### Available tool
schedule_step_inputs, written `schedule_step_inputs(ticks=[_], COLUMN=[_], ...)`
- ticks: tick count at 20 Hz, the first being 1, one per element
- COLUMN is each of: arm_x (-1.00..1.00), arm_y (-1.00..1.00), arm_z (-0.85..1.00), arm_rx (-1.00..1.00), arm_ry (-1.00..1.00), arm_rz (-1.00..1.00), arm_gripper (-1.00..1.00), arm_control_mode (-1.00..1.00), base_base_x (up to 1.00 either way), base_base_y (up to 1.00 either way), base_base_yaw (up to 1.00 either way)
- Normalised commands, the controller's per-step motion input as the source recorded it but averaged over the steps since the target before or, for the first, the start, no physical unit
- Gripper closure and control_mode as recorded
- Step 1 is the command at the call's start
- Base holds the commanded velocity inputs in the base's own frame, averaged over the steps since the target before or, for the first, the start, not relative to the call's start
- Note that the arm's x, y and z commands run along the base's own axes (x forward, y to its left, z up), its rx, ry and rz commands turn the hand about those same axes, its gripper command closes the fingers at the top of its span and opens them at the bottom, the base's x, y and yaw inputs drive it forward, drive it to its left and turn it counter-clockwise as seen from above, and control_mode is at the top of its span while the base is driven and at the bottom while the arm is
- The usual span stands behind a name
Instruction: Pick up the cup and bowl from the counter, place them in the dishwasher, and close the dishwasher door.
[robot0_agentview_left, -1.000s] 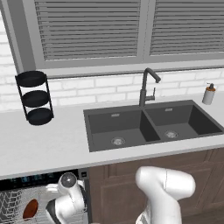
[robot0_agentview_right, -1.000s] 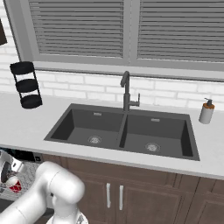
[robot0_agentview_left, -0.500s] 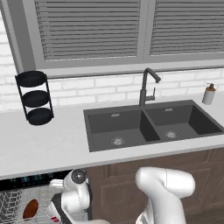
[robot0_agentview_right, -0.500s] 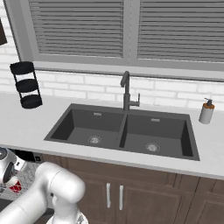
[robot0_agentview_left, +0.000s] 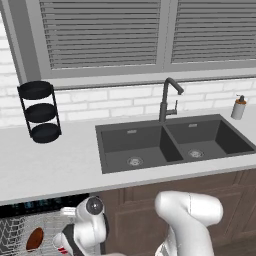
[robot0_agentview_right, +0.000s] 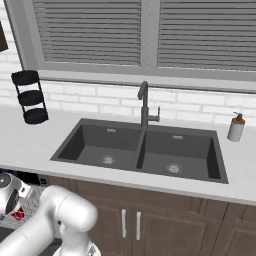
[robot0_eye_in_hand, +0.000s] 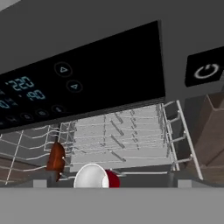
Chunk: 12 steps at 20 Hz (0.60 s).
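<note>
Since the earlier frame, the arm had swung right. With the claw spread and empty, cup (robot0_eye_in_hand: 97, 178) and bowl (robot0_eye_in_hand: 56, 157) sat racked; a protruding rack (robot0_eye_in_hand: 122, 140) could block door closure.

Counter (robot0_agentview_left: 50, 165): three-tier stand (robot0_agentview_left: 40, 111) at left, sink (robot0_agentview_left: 170, 142) centre, soap dispenser (robot0_agentview_left: 239, 107) right. Dishwasher (robot0_eye_in_hand: 87, 83) below counter; bowl (robot0_eye_in_hand: 56, 157) and cup (robot0_eye_in_hand: 96, 177) side by side in its rack (robot0_eye_in_hand: 122, 135).

Pale counter (robot0_agentview_left: 50, 167) across mid-frame, wire rack (robot0_eye_in_hand: 118, 140) below.
Three-tier stand (robot0_agentview_left: 40, 111) upper left, soap bottle (robot0_agentview_left: 239, 107) far right; bowl (robot0_eye_in_hand: 56, 157) and cup (robot0_eye_in_hand: 97, 177) in the rack.
</note>
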Motion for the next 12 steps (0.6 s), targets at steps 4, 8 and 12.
schedule_step_inputs(ticks=[4,8,12], arm_x=[-0.29,-0.26,-0.13], arm_y=[0.00,0.00,-0.01], arm_z=[0.02,0.26,0.33], arm_rx=[0.01,0.06,0.09], arm_ry=[-0.09,-0.14,-0.02], arm_rz=[0.00,0.01,0.03], arm_gripper=[-1.00,-1.00,-1.00], arm_control_mode=[-1.00,-1.00,-1.00], base_base_x=[0.00,0.00,0.00], base_base_y=[0.00,0.00,0.00], base_base_yaw=[0.00,0.00,0.00])
